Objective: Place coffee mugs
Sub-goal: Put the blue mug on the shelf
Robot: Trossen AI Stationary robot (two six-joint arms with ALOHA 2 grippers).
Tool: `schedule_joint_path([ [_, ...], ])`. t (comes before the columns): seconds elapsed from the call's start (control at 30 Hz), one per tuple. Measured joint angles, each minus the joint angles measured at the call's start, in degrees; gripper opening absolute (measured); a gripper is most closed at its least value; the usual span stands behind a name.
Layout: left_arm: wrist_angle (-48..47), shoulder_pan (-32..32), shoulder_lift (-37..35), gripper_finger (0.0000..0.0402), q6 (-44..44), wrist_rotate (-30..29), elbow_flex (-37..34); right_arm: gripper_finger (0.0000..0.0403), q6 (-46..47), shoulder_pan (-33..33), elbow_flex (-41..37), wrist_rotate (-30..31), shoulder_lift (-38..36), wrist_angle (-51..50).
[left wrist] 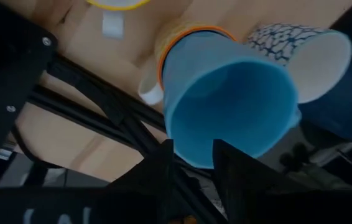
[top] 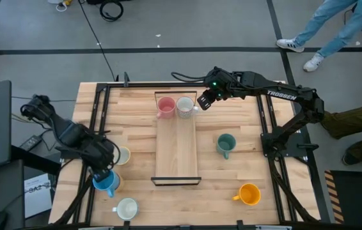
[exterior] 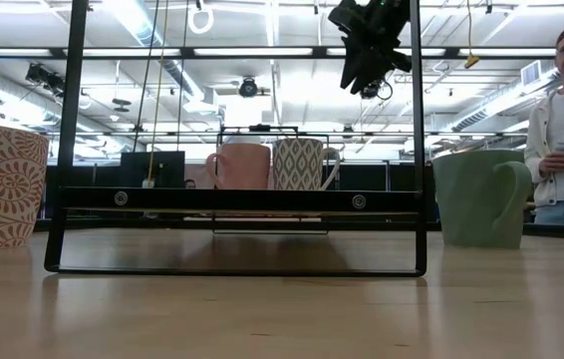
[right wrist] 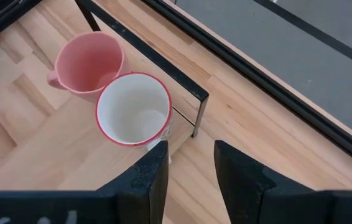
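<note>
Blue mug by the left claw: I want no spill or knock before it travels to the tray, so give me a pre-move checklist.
1. Left claw closed on blue mug rim: not ok.
2. Mug lifted off the table: cannot tell.
3. Free room on the wooden tray in front of the pink mug and the red-rimmed white mug: ok.
4. Right claw open, beside the tray's far corner, holding nothing: ok.
5. Cream mug beside the left arm, close to the path: not ok.
</note>
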Motion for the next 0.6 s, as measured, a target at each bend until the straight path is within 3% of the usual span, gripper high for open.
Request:
schedule_joint_path([
  [0.6, -4.6, -2.7, 5.5, 0.0118, -1.4, -1.6, 0.0, 0.0135, -0.7, 0.0, 0.0, -0.2, 0.0, 0.0],
])
